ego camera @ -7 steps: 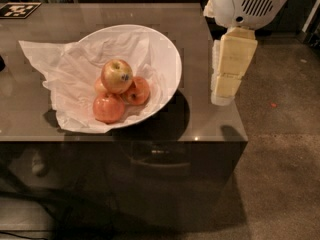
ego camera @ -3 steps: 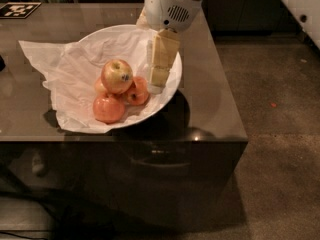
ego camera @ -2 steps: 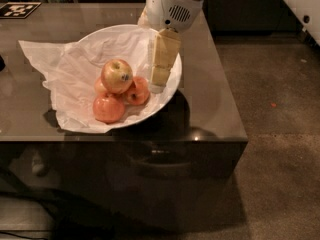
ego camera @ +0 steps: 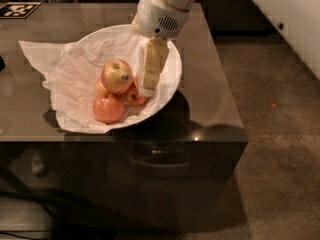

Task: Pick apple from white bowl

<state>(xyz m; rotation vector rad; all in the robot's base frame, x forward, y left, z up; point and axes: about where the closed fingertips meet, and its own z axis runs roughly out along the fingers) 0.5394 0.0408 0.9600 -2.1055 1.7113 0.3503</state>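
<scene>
A large glossy white bowl [ego camera: 172, 69] lined with crumpled white paper [ego camera: 47, 66] stands on a dark glossy table [ego camera: 210, 89]. Several apples lie in it: a yellow-red apple [ego camera: 116, 76] on top, a red one [ego camera: 108, 108] at the front and another red one [ego camera: 133, 97] to its right. My gripper [ego camera: 148, 87] hangs from the white arm [ego camera: 162, 9] inside the bowl's right half. Its cream tips [ego camera: 146, 90] are down beside the right red apple, just right of the top apple.
A black-and-white marker tag [ego camera: 19, 9] lies at the table's far left corner. The table's right edge drops to a speckled concrete floor [ego camera: 280, 149]. My white arm reaches in from the far right.
The arm has swung left from beside the table's right edge to over the bowl, and the gripper has come down into it next to the apples. The apples have not moved.
</scene>
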